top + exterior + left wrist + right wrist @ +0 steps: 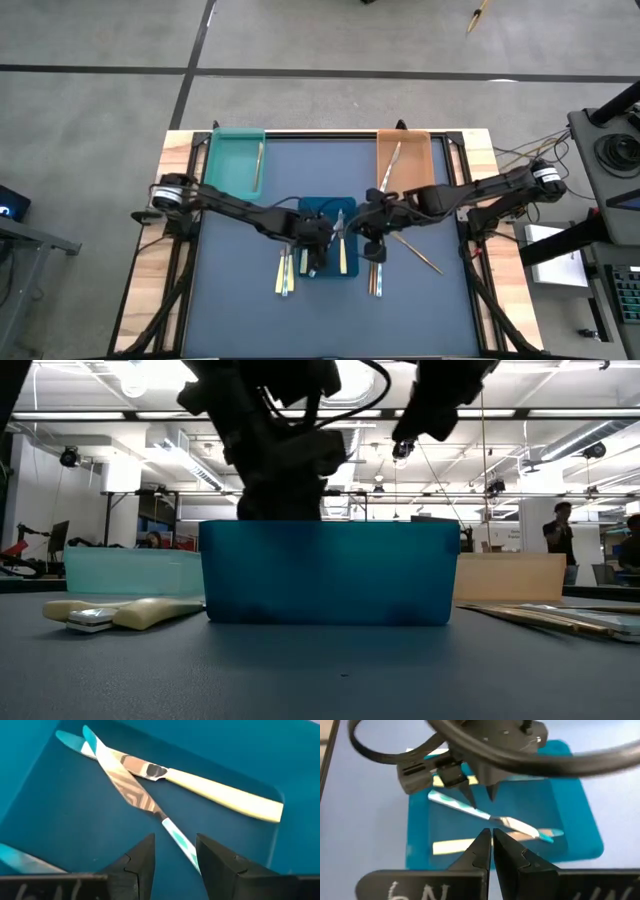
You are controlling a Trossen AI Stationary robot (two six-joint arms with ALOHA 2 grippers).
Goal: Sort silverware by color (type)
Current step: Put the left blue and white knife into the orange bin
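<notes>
A: Two knives (150,790) lie crossed in the blue tray (570,795). Grippers?
B: Left gripper (175,855) hovers part-open over the silvery knife, gripping nothing. Right gripper (491,845) hangs closed and empty above the tray.

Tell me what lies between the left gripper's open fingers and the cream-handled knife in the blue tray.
In the left wrist view, a silvery knife lies crossed over the cream-handled knife, its handle running toward the left gripper; otherwise bare blue tray.

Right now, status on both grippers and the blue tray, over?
Left gripper open over the blue tray, astride a silvery knife. Right gripper shut, hovering beside. Knife lies crossed over a cream-handled knife.
</notes>
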